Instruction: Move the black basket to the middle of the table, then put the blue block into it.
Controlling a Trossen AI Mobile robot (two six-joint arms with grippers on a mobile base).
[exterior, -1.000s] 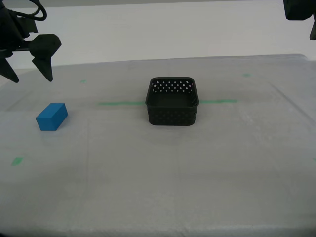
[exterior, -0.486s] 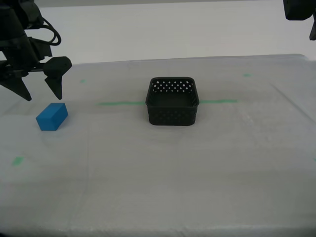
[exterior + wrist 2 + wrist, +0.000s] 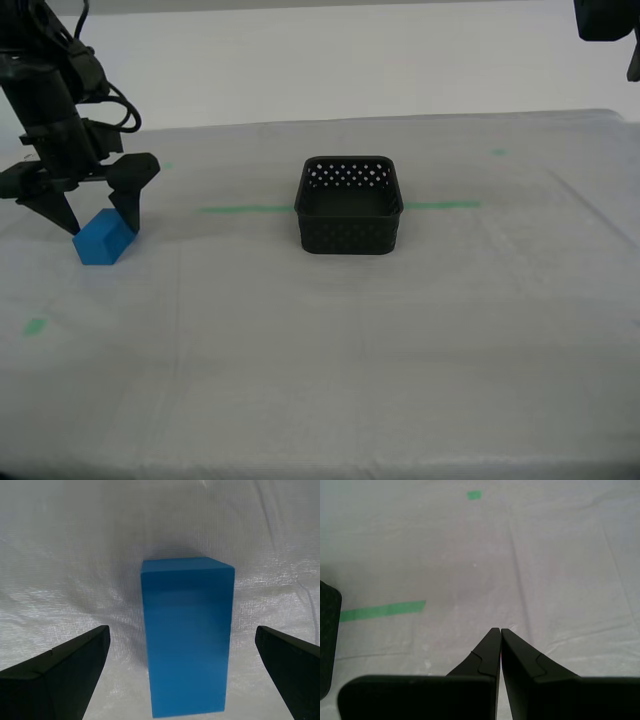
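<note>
**Jaws Spread Over the Block**

While the perforated black plastic basket (image 3: 350, 205) sits mid-table on the green tape line (image 3: 245, 209), my second gripper (image 3: 93, 213) straddles the small bright-blue rectangular block (image 3: 104, 238), jaws wide apart, gripping nothing. Next, likely, it must lower and squeeze. My first gripper (image 3: 500, 632) is pinched closed, empty.

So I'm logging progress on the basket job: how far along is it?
The black basket already sits mid-table on the green tape line. In hand: my second gripper is open, jaws either side of the blue block, not closed on it. Left: grasp, carry, drop it in. My first gripper is shut, empty.
</note>
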